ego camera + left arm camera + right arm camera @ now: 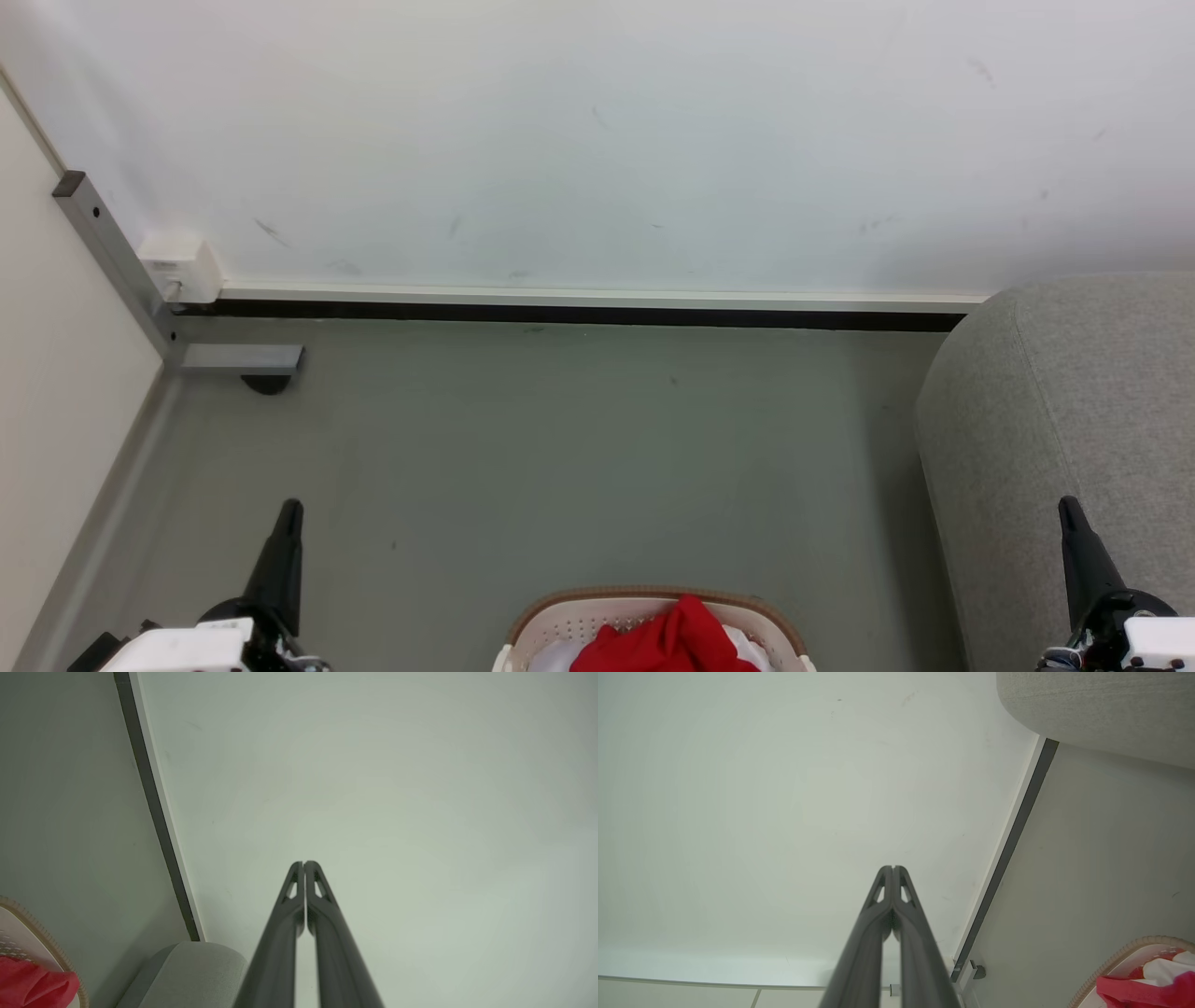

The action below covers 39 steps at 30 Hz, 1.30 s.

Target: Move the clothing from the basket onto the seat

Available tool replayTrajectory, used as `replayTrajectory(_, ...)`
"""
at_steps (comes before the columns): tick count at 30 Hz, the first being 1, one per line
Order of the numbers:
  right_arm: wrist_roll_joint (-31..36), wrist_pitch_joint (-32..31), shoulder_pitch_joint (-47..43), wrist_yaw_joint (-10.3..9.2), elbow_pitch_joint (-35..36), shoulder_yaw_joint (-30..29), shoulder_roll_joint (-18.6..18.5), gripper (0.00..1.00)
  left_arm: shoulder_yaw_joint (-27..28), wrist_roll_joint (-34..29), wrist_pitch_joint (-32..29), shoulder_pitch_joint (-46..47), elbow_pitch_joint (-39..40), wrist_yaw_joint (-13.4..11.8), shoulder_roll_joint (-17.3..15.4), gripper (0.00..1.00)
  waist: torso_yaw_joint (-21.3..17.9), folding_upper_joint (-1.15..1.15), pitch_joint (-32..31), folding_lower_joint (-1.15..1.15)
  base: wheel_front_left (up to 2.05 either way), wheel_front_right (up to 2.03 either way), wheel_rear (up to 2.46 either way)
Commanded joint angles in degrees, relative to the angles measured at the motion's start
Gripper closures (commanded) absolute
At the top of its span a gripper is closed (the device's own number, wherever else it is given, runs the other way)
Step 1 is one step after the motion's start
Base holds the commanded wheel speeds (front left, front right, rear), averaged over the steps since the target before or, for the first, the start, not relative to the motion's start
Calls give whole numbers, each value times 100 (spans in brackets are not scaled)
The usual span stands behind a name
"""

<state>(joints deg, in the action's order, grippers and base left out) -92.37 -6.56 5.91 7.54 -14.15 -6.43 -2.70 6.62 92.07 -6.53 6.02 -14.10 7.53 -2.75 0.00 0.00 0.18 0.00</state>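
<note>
- Fingers first, since they're closest: the left gripper [303,865] is pinched fully together with nothing between the jaws, tips pointing at bare wall [420,788] in its wrist view
- same story for the right gripper [893,869], closed up and empty, sitting low on the robot's right with grey upholstery behind it in the head view
- between the two arms, right at the bottom edge of the head view, is the laundry basket [565,618], cream plastic with little holes and a brown rim, standing on the grey floor [560,448]
- the clothing [672,635] is the bright red heap inside it, poking up above the rim, with some pale white cloth [551,658] in there beside it
- the sofa [1055,401] is off to the robot's right, near the basket but not touching it as far as I can tell, and there's no red on the part I can see
- progress-wise I'd say nothing is done yet: neither gripper is anywhere near the fabric
- what's left is pretty much everything: open up, reach down into the basket, grab the red piece (not the white one), lift it out, swing right and drop it on the cushion
</note>
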Motion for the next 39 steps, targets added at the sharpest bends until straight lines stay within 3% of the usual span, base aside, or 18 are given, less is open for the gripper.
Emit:
replayTrajectory(1,-10,-12,74,-11,26,-17,-38,100,5,66,-17,46,17,7,-14,100,0,0,0,0,0,0,0)
replayTrajectory(35,-10,-12,74,-11,26,-18,-38,100,5,66,-16,46,17,7,-14,100,0,0,0,0,0,0,0)
replayTrajectory(36,0,4,0,1,-2,1,0,0,0,0,2,0,-2,0,0,0,0,0,0,0,0,0,0)
replayTrajectory(39,21,70,-48,1,-3,27,12,0,-55,3,71,-31,-26,0,7,0,1,0,0,0,0,0,0)
